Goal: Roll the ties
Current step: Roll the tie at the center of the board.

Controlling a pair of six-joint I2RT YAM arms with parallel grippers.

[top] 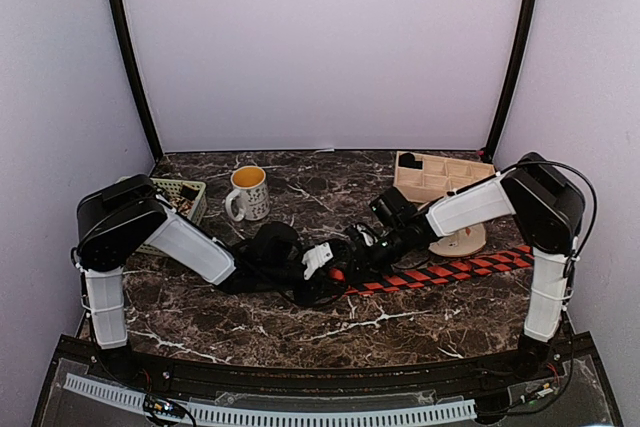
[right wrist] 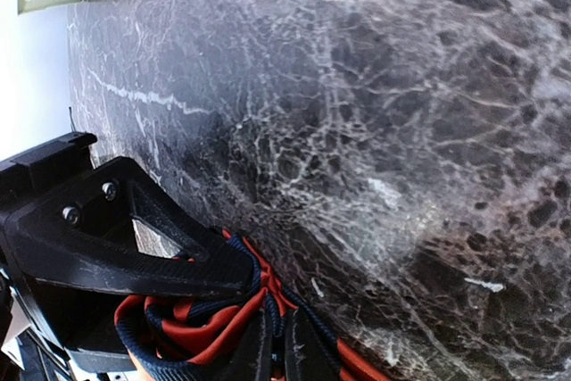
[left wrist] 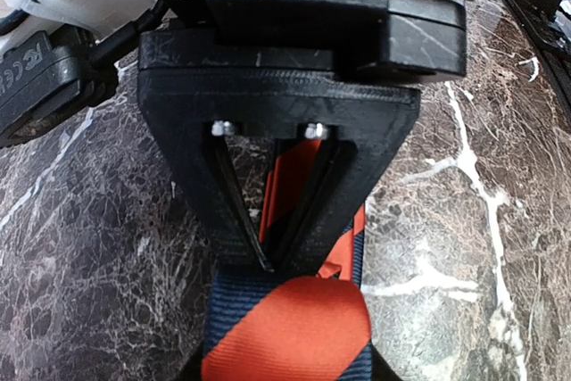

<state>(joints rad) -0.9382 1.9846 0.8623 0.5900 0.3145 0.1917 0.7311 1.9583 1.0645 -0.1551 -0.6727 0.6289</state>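
Now left gripper [left wrist: 272, 260] and right gripper [right wrist: 284, 350] both clamp the red-navy striped tie [top: 455, 270], loosely coiled centre-frame, tail flat rightward.

One tie [top: 450, 272], one mug [top: 248, 193], one basket [top: 180, 184], one tray [top: 478, 163].

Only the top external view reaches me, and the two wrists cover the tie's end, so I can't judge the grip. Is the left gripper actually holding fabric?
Observer: Yes. In the left wrist view the left gripper has its fingers apart, one on each side of the striped tie.
Operator: And the right one?
Observer: The right gripper is shut on the striped tie too, with several looped layers bunched beside its fingers.
Operator: Are the dark stripes black?
Observer: Up close they are navy blue, set between orange-red bands.
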